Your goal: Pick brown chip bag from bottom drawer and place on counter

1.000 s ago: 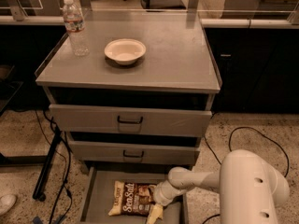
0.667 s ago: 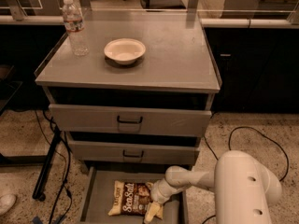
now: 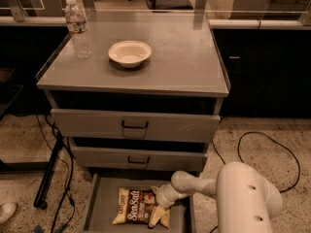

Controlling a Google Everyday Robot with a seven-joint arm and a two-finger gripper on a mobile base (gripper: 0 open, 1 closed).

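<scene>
The brown chip bag (image 3: pixel 137 206), dark brown with cream edges and white "Sea Salt" lettering, lies flat in the open bottom drawer (image 3: pixel 102 208) at the foot of the cabinet. My gripper (image 3: pixel 156 212) reaches down from the right and rests on the bag's right end, its cream fingers (image 3: pixel 154 217) over the bag's edge. The white arm (image 3: pixel 243 198) fills the lower right. The counter (image 3: pixel 184 57) is the grey cabinet top above the two closed upper drawers.
A white bowl (image 3: pixel 129 52) sits mid-counter and a water bottle (image 3: pixel 77 28) stands at its left rear. Upper drawers with black handles (image 3: pixel 134 125) are shut. A black stand leg (image 3: pixel 48 176) and cables (image 3: pixel 265 147) lie on the speckled floor beside the cabinet.
My gripper has moved down onto the right end of the chip bag. The bag has not visibly moved.
</scene>
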